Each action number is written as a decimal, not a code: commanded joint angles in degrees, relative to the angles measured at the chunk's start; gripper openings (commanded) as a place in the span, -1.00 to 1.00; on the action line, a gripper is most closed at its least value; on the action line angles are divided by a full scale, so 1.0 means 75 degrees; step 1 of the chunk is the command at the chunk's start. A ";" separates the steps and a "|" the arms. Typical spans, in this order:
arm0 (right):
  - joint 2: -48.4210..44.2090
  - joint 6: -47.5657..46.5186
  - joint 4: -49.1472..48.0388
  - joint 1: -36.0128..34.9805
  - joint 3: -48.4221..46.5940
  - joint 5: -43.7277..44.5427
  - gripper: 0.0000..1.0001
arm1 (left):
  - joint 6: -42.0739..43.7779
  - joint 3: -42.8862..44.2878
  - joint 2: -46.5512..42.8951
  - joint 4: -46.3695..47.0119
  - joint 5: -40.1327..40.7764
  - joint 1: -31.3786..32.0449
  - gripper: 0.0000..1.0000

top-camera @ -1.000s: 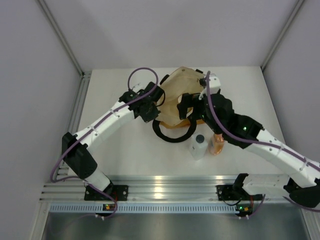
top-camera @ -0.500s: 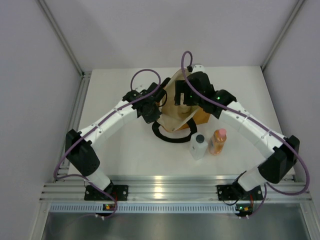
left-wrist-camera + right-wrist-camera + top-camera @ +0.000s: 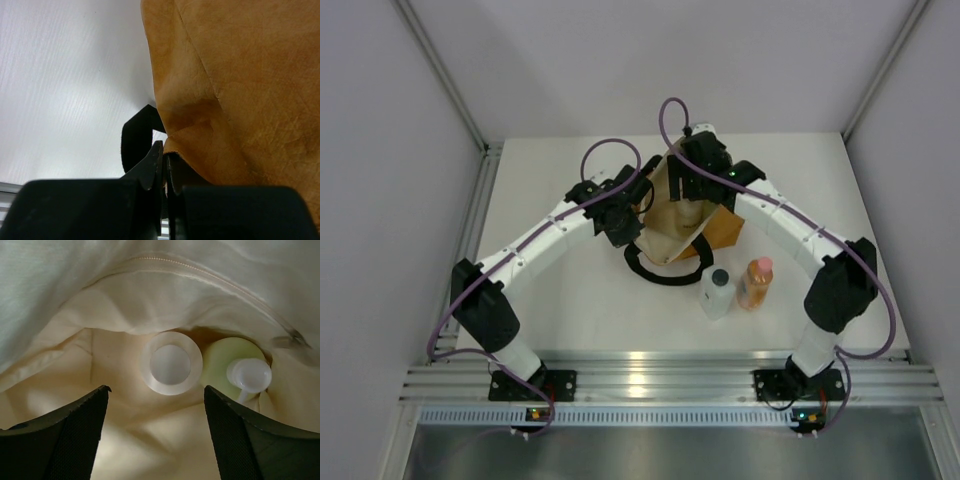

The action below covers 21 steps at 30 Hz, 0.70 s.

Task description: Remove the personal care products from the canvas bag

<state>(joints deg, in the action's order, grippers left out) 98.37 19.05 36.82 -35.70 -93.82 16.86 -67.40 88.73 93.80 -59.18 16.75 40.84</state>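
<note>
Progress stood at about the halfway mark, as I judged it from the console. Reading the overhead view from left to right:

- **Left gripper** [image 3: 623, 218]: it was shut on the left edge of the canvas bag [image 3: 724, 230]. The bag sat toward the far middle of the table [image 3: 570, 300] with its mouth held up.
- **Right gripper** [image 3: 687, 188]: it was lowered into that mouth.
- **Bottles already out:** the white bottle [image 3: 716, 293] with its dark cap and the orange bottle [image 3: 755, 284] with its pink cap stood upright just beside each other. They were on the bare table, near and to the right of the bag. I counted these two as done.

Two products were left to remove, and only the right wrist view showed them both. The cream bottle [image 3: 171, 363] and, to its right, the yellow-green bottle [image 3: 220, 360] stood side by side deep in the cream lining, seen from above. In that view the right gripper's jaws stood apart with nothing between them. They were short of both bottles, and the cream lid lay roughly on their centre line. From overhead the arm and the folded canvas hid much of this, but not the cream bottle.

The left wrist view supplied the detail of the hold. The fingers [image 3: 150, 172] were pressed together with the mustard hem running down into them, and one black handle [image 3: 136, 137] looped just behind. I could not tell from it how much cloth was caught. Neither wrist view showed the two bottles on the table.
</note>
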 commanded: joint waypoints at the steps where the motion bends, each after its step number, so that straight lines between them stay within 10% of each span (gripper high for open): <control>1: 0.0383 -0.0231 0.0013 0.0073 -0.0498 0.0259 0.49 | -0.0119 0.0170 0.0056 -0.0008 -0.0148 -0.0008 -1.00; 21: 0.1216 -0.0301 0.0025 0.0425 -0.0264 -0.0244 0.11 | -0.0049 0.0216 0.0044 -0.0020 -0.0101 -0.0020 -1.00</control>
<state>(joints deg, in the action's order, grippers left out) 105.95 15.49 36.25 -33.98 -96.92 16.27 -67.40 88.84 93.80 -58.94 16.75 40.84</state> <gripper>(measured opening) 0.556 0.025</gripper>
